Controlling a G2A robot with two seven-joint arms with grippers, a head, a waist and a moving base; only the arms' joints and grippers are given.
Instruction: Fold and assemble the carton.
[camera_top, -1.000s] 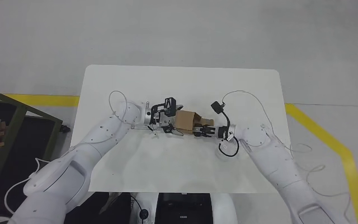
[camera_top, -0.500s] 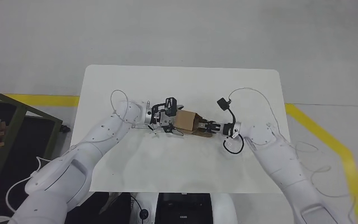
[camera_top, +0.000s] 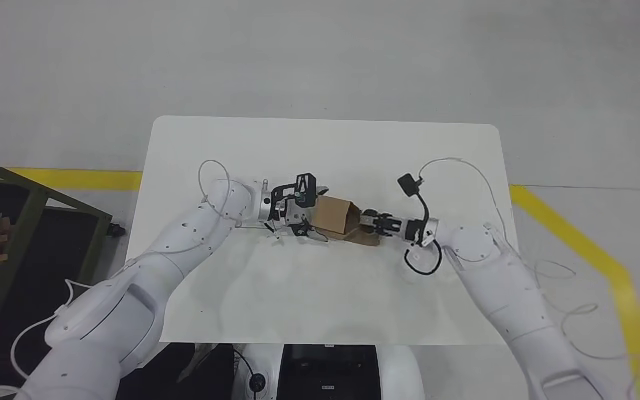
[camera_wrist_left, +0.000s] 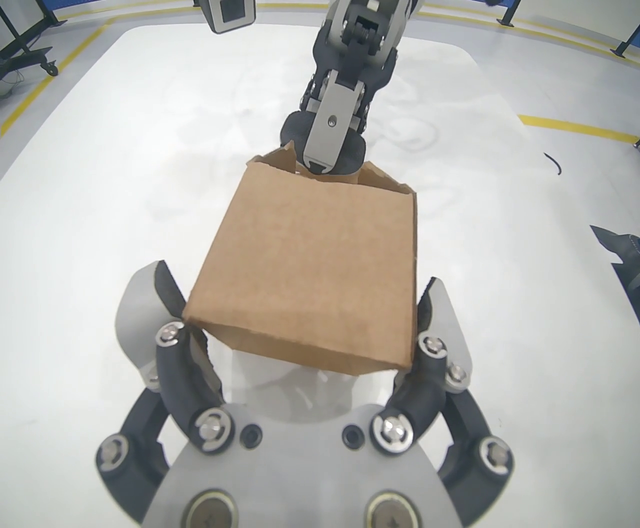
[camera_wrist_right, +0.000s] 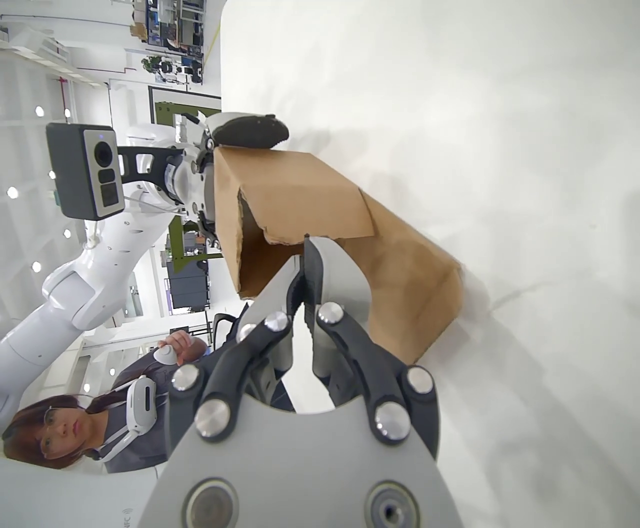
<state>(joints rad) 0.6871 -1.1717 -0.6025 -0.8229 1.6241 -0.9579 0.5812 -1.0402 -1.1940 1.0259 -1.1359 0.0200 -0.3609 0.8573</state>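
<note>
sitting mid table (camera_top: 200, 150), the brown box (camera_top: 333, 214) is squeezed at one end by the wide-spread left jaws. the right jaws, pressed together, touch a flap (camera_wrist_right: 300, 210) at its open end.

Robotics lab hall, white worktable (camera_top: 200, 160), yellow floor tape (camera_top: 90, 180), grey floor (camera_top: 320, 50), ceiling spotlights (camera_wrist_right: 12, 192)

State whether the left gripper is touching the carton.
Touching. In the left wrist view, the fingers of the left gripper press against both sides of the carton.
</note>
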